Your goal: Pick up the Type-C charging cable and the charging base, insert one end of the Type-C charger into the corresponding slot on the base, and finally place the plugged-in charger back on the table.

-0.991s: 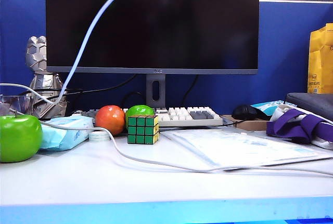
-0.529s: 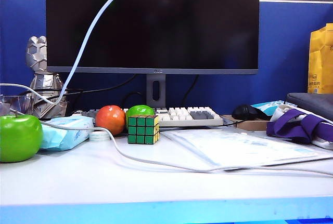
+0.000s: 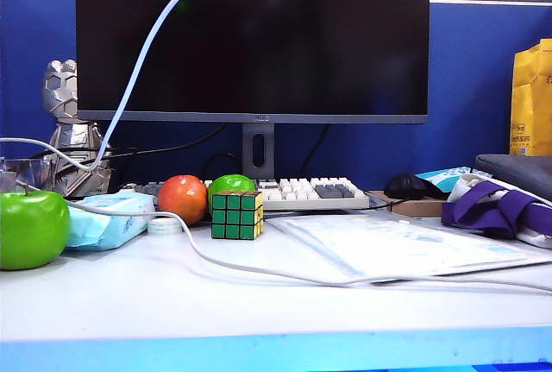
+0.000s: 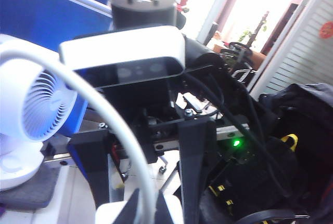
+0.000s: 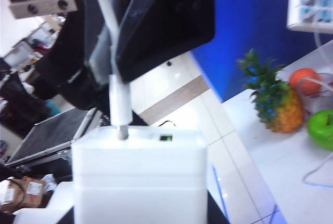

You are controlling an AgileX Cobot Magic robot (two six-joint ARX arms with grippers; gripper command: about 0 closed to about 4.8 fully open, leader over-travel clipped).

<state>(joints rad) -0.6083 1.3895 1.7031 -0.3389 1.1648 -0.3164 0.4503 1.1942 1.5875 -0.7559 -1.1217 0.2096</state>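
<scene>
The left gripper [image 4: 145, 211] is up past 12 o'clock, out of the exterior view, and it is pinched tight on the Type-C charging cable [image 3: 147, 53]. The right gripper [image 5: 139, 206] is up there too, with its jaws partly open and hugging the charging base [image 5: 139, 167]. The plug [image 5: 119, 104] has its metal tip right at the slot but is not pushed all the way in, so a small tilt could jam or bend it. A tug on the cord lying on the table [image 3: 259, 303] could also bump the cube [image 3: 237, 215] at 7 o'clock. Besides a clear cup at 9 o'clock, the only holder I see is the yellow bag [image 3: 530, 100] at 3 o'clock, and I cannot tell what is inside.
</scene>
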